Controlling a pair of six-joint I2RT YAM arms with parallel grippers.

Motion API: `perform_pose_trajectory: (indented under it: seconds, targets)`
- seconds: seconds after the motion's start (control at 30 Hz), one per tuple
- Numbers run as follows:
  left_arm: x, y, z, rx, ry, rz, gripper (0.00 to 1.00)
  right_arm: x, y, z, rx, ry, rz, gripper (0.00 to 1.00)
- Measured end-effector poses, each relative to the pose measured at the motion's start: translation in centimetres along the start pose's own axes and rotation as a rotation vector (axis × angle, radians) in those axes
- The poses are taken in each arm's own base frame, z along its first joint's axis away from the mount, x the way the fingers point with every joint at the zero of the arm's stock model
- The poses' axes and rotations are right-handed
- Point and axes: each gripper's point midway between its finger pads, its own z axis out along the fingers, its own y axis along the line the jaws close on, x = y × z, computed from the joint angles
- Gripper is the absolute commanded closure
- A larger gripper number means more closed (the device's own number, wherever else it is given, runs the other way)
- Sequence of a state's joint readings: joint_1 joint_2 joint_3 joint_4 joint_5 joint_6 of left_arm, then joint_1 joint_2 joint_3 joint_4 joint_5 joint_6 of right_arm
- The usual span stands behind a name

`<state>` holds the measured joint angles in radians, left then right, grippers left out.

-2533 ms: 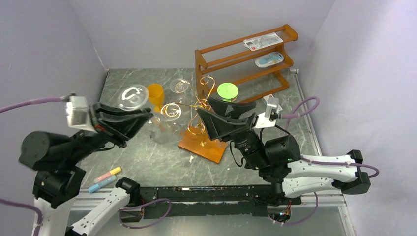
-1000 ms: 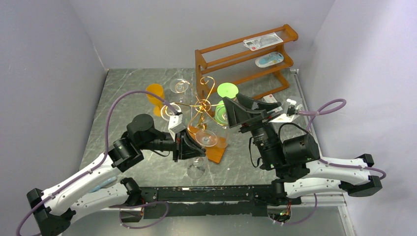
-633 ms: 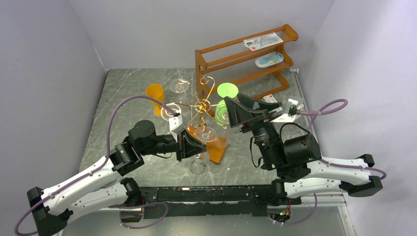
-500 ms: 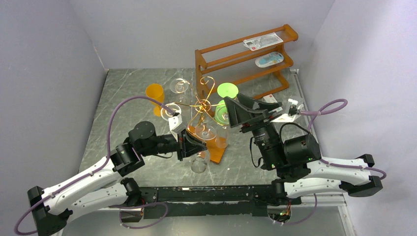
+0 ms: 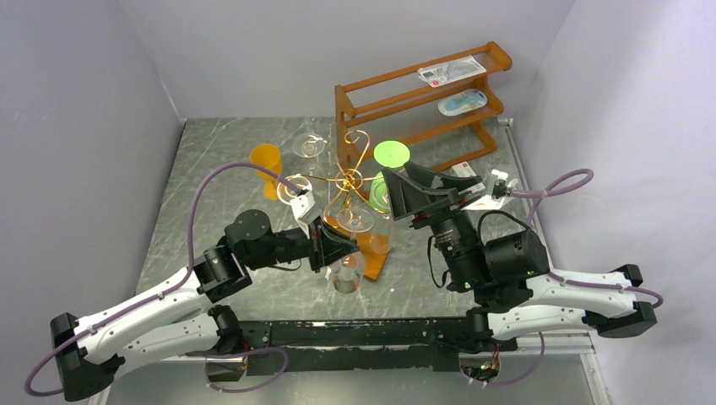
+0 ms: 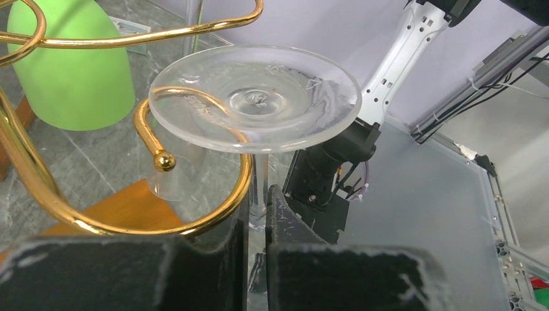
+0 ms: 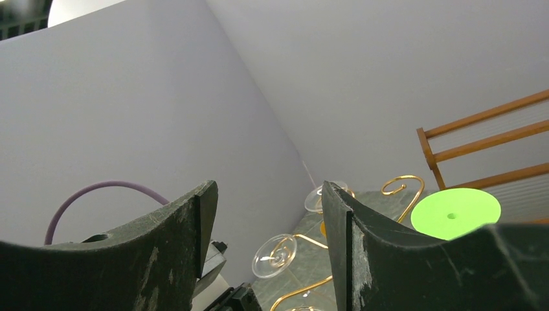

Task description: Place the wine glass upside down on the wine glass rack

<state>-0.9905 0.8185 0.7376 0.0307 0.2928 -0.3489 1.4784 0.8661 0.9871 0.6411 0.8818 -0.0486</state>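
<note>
Wine glass [image 6: 256, 97] stem was still outside rack [image 5: 346, 180] scroll; left gripper [image 6: 257, 210] jaws clamped it, right gripper's [image 7: 268, 191] open, empty.

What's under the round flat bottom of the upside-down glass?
A curled gold arm of the wine glass rack passes under the wine glass foot, and the stem runs down between the fingers of the left gripper. In the left wrist view those fingers hide the bowl below.

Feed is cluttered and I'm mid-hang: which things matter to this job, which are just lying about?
In the job: clear wine glass, gold wire rack, left tool holding it.
Lying about: green glass, orange glass, wooden shelf, open right tool.
</note>
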Motion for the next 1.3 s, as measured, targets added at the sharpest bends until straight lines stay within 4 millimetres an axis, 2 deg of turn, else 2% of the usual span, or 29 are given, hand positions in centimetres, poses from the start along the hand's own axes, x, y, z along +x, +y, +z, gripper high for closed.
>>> perform_pose_trajectory:
  seconds: [0.47, 0.77, 1.3]
  targets:
    - [0.3, 0.0, -0.1, 0.001, -0.03, 0.007, 0.95, 0.3, 0.1, 0.0, -0.003, 0.009, 0.001, 0.37]
    - [0.3, -0.1, -0.9, -0.009, -0.097, 0.078, 0.95, 2.3, 0.5, 0.0, -0.014, 0.073, -0.035, 0.37]
    - [0.3, 0.6, 0.5, -0.132, -0.156, 0.145, 0.95, 5.0, 1.7, 0.1, -0.012, 0.232, -0.068, 0.37]
